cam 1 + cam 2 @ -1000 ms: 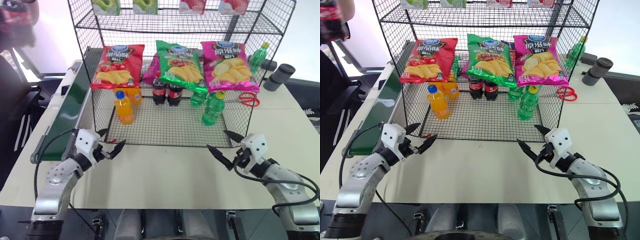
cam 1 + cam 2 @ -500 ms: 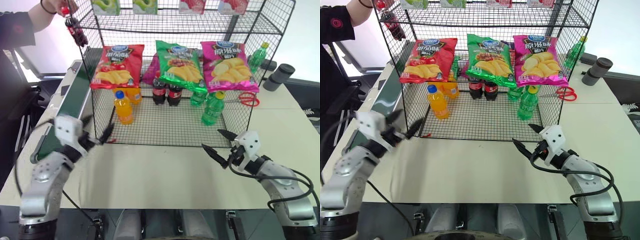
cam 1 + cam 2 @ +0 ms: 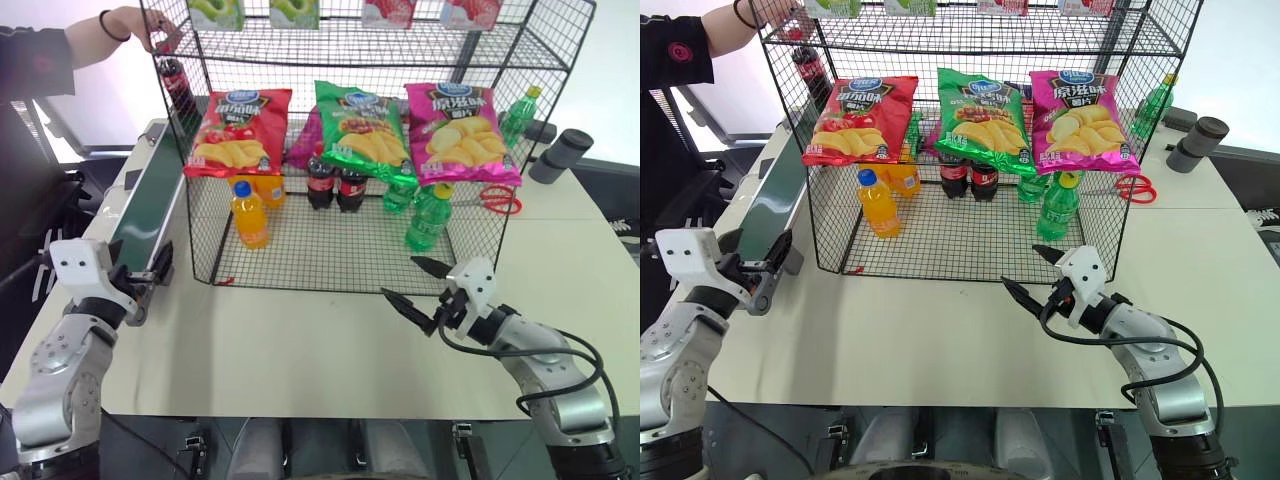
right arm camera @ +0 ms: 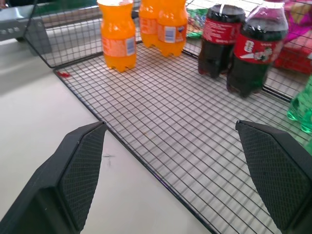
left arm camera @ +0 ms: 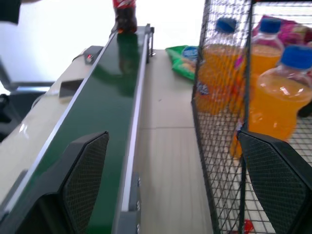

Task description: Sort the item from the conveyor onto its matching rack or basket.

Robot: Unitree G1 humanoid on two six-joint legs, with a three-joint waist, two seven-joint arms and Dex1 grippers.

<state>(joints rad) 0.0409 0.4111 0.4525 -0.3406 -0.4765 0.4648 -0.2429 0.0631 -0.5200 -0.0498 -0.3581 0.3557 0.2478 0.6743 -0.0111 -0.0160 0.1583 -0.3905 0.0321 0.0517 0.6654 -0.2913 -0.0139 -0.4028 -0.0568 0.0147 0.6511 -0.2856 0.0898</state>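
A person's hand point(image 3: 135, 22) holds the item, a small cola bottle point(image 3: 177, 85) with a red cap, by its top at the far end of the conveyor point(image 3: 145, 200). In the left wrist view the cola bottle point(image 5: 125, 17) is at the end of the green belt point(image 5: 97, 112). My left gripper point(image 3: 148, 275) is open at the belt's near end, well short of the bottle. My right gripper point(image 3: 402, 280) is open and holds nothing, low over the table in front of the black wire rack point(image 3: 330, 250).
On the rack floor stand orange soda bottles point(image 3: 248, 215), two cola bottles point(image 4: 253, 53) and green bottles point(image 3: 427, 215). Chip bags point(image 3: 360, 130) hang on its front. Red scissors point(image 3: 495, 200) and a grey cup point(image 3: 560, 155) lie at the right.
My left gripper swung left from the rack's front to the conveyor's near end. The person's hand lowered the cola bottle to the belt's far end. My right gripper drifted left.
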